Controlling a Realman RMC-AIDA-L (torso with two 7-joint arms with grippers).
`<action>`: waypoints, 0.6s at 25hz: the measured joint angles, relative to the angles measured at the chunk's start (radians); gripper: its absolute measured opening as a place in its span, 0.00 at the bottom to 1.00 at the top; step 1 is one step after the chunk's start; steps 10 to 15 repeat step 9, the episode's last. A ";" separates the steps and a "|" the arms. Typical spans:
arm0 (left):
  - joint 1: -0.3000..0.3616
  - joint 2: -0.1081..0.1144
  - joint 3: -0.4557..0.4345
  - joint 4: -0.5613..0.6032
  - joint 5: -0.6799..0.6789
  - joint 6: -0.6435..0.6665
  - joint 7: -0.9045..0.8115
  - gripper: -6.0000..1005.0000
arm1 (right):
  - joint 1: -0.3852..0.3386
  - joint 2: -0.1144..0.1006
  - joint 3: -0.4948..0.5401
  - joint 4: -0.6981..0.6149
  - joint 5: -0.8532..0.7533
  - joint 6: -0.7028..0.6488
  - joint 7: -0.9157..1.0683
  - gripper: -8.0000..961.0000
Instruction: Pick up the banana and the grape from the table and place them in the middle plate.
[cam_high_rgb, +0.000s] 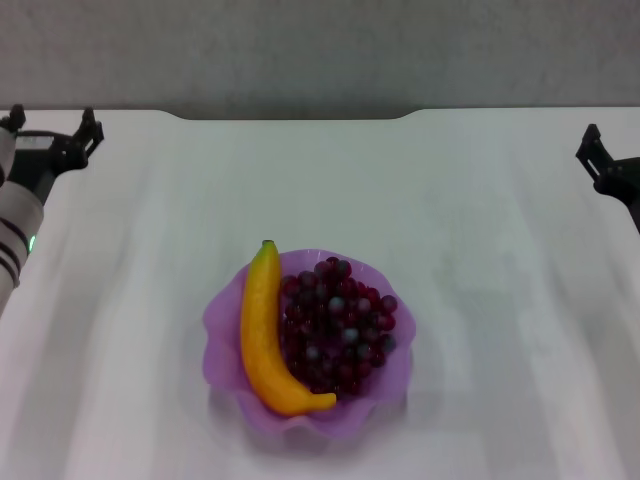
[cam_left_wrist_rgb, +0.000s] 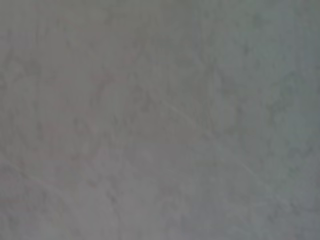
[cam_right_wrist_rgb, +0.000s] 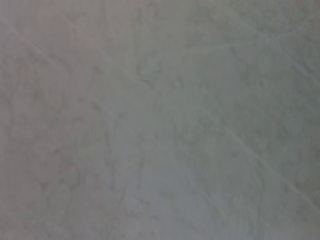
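The yellow banana (cam_high_rgb: 262, 335) lies curved along the left inside of the lilac scalloped plate (cam_high_rgb: 222, 318), with its green stem tip pointing to the far side. The dark red-purple grape bunch (cam_high_rgb: 338, 325) fills the rest of the plate, touching the banana. The plate stands on the white table (cam_high_rgb: 480, 260), near its front middle. My left gripper (cam_high_rgb: 50, 125) is open and empty at the far left of the table, well away from the plate. My right gripper (cam_high_rgb: 603, 160) sits at the far right edge, partly out of view. Both wrist views show only a blurred grey surface.
The table's dark notched far edge (cam_high_rgb: 290, 112) runs across the back, with a grey wall behind it. My left arm (cam_high_rgb: 15, 225) comes in along the left edge.
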 joint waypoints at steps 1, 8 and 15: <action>-0.009 0.005 0.002 -0.022 0.037 0.000 -0.059 0.89 | 0.001 0.001 -0.001 0.001 0.000 0.002 -0.001 0.91; -0.052 0.049 -0.004 -0.064 0.297 -0.048 -0.330 0.89 | 0.006 -0.002 0.005 0.008 0.005 0.003 0.001 0.91; -0.052 0.049 -0.008 -0.070 0.306 -0.046 -0.329 0.89 | 0.006 -0.002 0.005 0.011 0.006 0.005 0.000 0.91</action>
